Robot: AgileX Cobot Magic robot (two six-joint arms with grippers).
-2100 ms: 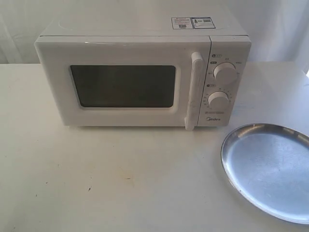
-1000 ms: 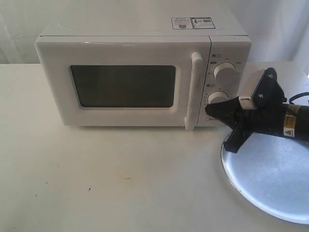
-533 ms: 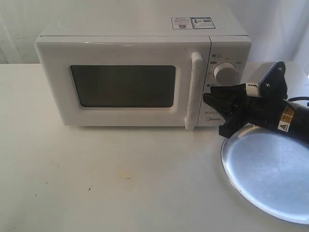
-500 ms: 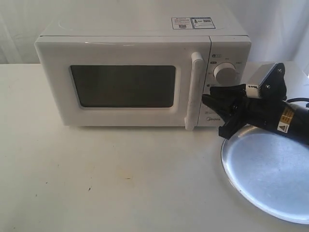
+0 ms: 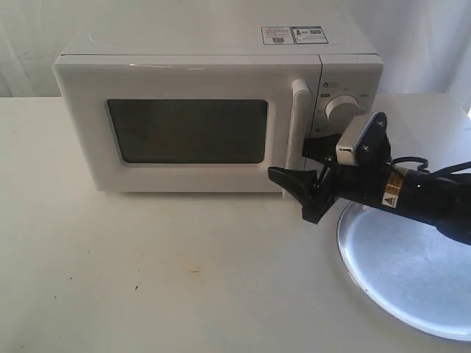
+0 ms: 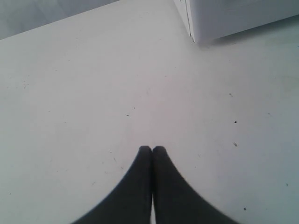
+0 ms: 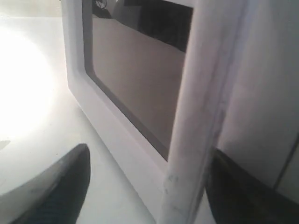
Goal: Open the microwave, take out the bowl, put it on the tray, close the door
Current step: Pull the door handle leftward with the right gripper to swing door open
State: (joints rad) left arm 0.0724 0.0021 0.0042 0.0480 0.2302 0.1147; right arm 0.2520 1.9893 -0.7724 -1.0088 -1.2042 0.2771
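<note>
The white microwave (image 5: 191,118) stands at the back of the table with its door (image 5: 188,131) closed. No bowl shows; the dark window reveals nothing inside. My right gripper (image 5: 292,159) is open at the lower part of the vertical bar handle (image 5: 297,110). In the right wrist view the handle (image 7: 201,116) stands between the two dark fingers (image 7: 60,186), nearer the right one, not squeezed. The silver tray (image 5: 412,272) lies on the table at the right, partly under the right arm. My left gripper (image 6: 152,149) is shut on nothing over bare table; it is absent from the exterior view.
The white table (image 5: 147,265) stretches in front of the microwave. A corner of the microwave (image 6: 233,16) shows in the left wrist view. Two round dials (image 5: 341,110) sit right of the handle; the lower one is hidden by the right arm.
The right arm entered from the right, over the tray, and moved left and down past the dials. Its open fingers now straddle the door handle. The door stays closed.
</note>
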